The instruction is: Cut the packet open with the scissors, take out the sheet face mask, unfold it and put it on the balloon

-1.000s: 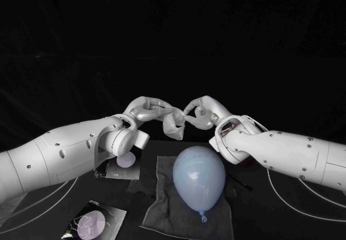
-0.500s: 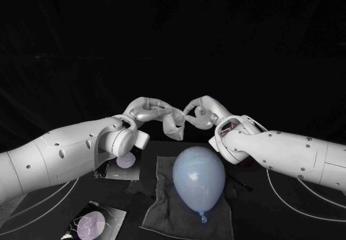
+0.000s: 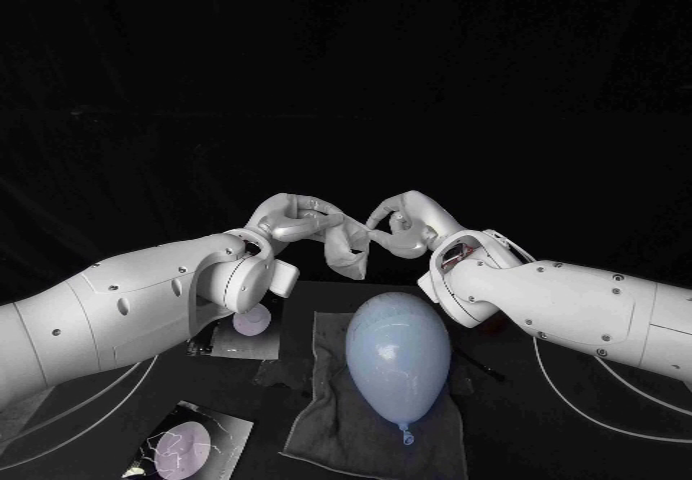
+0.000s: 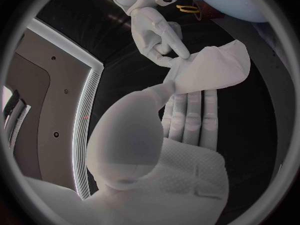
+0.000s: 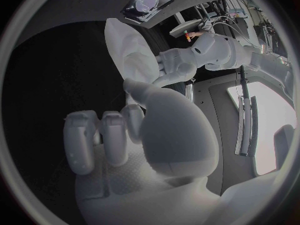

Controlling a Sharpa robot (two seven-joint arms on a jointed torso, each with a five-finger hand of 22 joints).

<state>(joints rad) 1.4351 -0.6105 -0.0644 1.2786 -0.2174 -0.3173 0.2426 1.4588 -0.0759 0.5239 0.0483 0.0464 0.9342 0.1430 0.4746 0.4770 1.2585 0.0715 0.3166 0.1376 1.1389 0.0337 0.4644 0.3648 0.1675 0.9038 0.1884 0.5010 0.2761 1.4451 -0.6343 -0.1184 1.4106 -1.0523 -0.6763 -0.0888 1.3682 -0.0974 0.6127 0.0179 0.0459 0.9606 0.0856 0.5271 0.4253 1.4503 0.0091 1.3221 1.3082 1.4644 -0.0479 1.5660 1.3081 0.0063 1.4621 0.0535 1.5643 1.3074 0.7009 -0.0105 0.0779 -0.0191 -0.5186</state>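
Observation:
A folded white sheet face mask (image 3: pixel 348 249) hangs in the air above the table, held from both sides. My left hand (image 3: pixel 293 222) pinches its one edge and my right hand (image 3: pixel 405 224) pinches the other; the mask (image 4: pixel 209 70) (image 5: pixel 130 49) shows as a crumpled white wad between the fingertips. Below them a pale blue balloon (image 3: pixel 397 352) lies on a grey cloth (image 3: pixel 323 420), knot toward me. An opened silvery packet (image 3: pixel 242 335) lies under my left forearm. The scissors (image 4: pixel 189 8) show as orange handles near the balloon.
A second silvery packet (image 3: pixel 185 445) with a round face print lies at the front left of the black table. Thin cables (image 3: pixel 606 405) trail under both forearms.

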